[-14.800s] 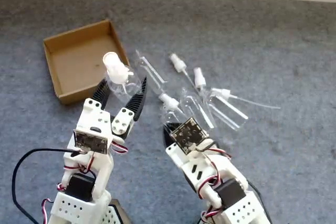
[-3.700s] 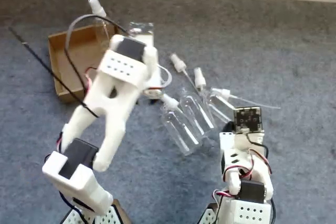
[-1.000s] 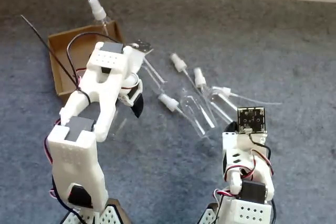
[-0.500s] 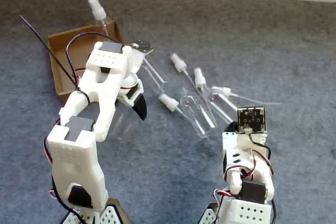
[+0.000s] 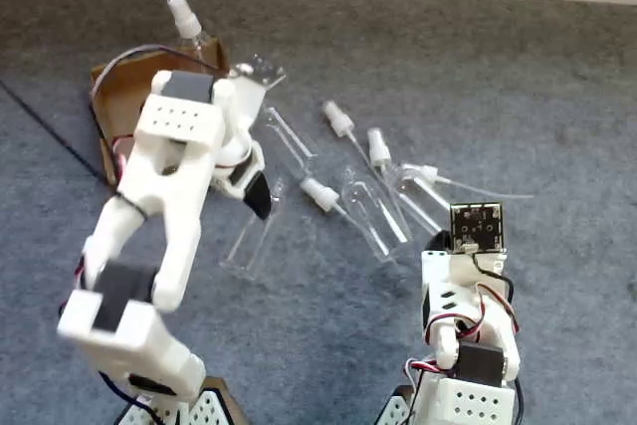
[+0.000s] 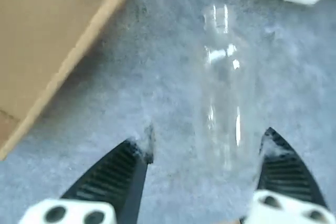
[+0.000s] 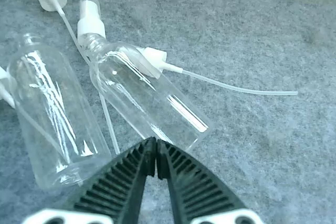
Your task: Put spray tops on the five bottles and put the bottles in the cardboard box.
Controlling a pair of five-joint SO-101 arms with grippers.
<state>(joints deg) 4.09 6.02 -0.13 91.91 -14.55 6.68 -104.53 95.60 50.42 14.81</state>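
My left gripper hangs open over a capless clear bottle that lies on the carpet beside the cardboard box. In the left wrist view that bottle reaches in between the spread fingers of the left gripper, with the box to one side. A bottle with a spray top stands at the box's far corner. My right gripper is shut and holds nothing, just short of two more clear bottles. Loose spray tops lie among them.
Grey carpet covers the table. A spray top with a long dip tube rests across one bottle, its tube trailing away over the carpet. The right arm's base sits at the near edge, and open carpet stretches to its far right.
The left arm has come down over the capless bottle, which lies on the carpet. The right arm has moved sideways.
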